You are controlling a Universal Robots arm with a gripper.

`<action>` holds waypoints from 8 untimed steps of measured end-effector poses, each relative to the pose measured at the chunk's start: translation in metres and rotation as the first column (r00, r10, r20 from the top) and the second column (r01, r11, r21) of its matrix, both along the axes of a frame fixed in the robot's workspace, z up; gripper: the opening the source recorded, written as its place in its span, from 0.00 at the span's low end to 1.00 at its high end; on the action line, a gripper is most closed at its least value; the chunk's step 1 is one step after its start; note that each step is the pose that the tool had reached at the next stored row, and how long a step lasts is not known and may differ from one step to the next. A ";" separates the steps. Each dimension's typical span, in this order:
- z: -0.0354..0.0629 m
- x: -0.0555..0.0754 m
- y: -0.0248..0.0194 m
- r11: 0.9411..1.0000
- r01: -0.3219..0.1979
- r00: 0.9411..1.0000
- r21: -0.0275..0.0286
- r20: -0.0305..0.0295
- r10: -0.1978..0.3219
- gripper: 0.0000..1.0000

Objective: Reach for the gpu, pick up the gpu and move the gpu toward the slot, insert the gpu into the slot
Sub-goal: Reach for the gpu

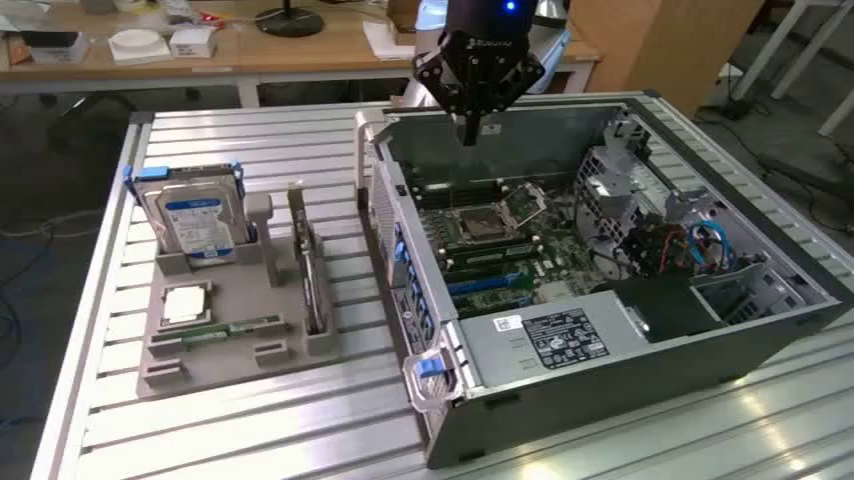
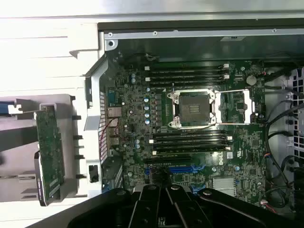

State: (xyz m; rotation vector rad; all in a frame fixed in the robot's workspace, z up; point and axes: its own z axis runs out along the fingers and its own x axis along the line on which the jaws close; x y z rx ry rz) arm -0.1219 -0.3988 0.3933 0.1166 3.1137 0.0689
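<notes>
Along the near table edge: an open computer case (image 1: 641,350) is being carried by the slatted metal table (image 1: 267,420), with its labelled power supply (image 1: 554,335) being shown nearest.
Holder: a grey holder (image 1: 214,360) is being supported by the table, at the exterior view's left of the case and well apart from the claw.
Gpu: the gpu (image 1: 311,270) is being propped upright on its edge in the holder's groove nearest the case, untouched; a memory stick (image 1: 227,330), a processor (image 1: 184,303) and a hard drive (image 1: 196,215) are being stored beside it.
Slot: the slot (image 1: 483,285), a blue strip on the green motherboard (image 1: 534,250), is being shown unfilled.
Claw: the gripper (image 1: 470,135) is being held above the open case, over the motherboard, with its fingers being pressed together on nothing.
Desk: a wooden desk (image 1: 267,50) is being shown farthest back.
</notes>
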 end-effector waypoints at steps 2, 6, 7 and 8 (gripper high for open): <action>0.0000 0.000 0.0000 1.000 0.000 1.000 0.000 0.000 0.000 0.10; 0.0000 0.000 0.0000 1.000 0.000 1.000 0.000 0.000 0.000 0.10; 0.0001 -0.001 0.0000 1.000 0.000 1.000 0.000 0.000 0.000 0.10; 0.0001 -0.003 0.0000 1.000 0.000 1.000 0.000 0.000 0.000 0.10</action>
